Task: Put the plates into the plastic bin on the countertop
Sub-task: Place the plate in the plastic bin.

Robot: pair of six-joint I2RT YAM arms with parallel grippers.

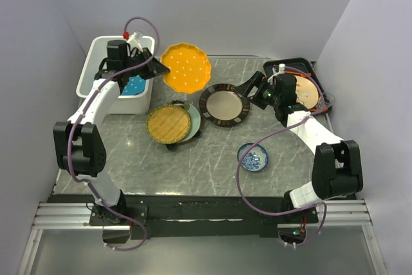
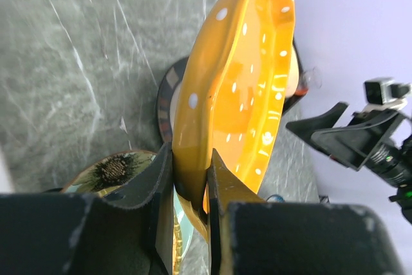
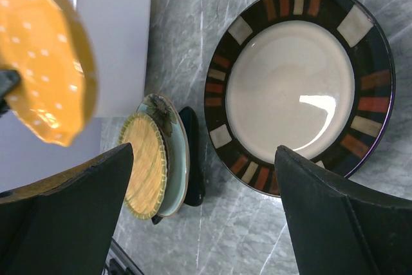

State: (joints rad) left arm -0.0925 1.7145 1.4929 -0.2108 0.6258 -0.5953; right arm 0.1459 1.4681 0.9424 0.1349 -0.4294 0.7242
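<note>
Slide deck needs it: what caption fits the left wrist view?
Left gripper pinching the rim of the orange dotted plate, held fairly flat above the marble countertop.

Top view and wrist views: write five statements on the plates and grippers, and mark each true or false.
1. The left gripper grips the orange plate by its rim. True.
2. The orange plate lies flat in the bin. False: it is held up beside the bin.
3. The right gripper is open and holds nothing. True.
4. The yellow plate lies alone on the counter. False: it rests on a green plate.
5. The small blue-and-white dish is in the bin. False: it sits on the counter near the right arm.
</note>
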